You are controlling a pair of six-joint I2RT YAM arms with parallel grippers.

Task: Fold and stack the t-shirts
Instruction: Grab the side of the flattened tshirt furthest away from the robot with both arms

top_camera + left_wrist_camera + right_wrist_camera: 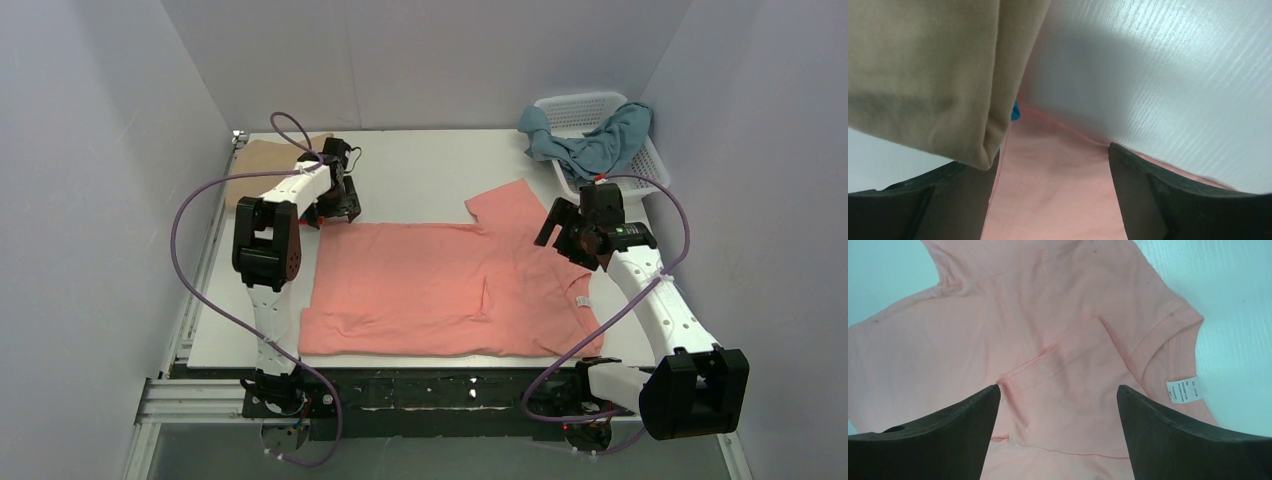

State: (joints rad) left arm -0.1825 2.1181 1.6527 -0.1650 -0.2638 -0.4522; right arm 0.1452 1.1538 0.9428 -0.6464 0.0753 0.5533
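A salmon pink t-shirt (440, 285) lies spread flat on the white table (420, 170). Its collar end and care label (1184, 389) are directly under the right gripper (1058, 386), whose jaws stand wide apart above the cloth, gripping nothing. The shirt's far hem corner shows between the parted fingers of the left gripper (1053, 150), just beside a folded beige tan t-shirt (265, 160). Beyond the right gripper, a grey-blue t-shirt (590, 145) drapes over a white basket (585, 103).
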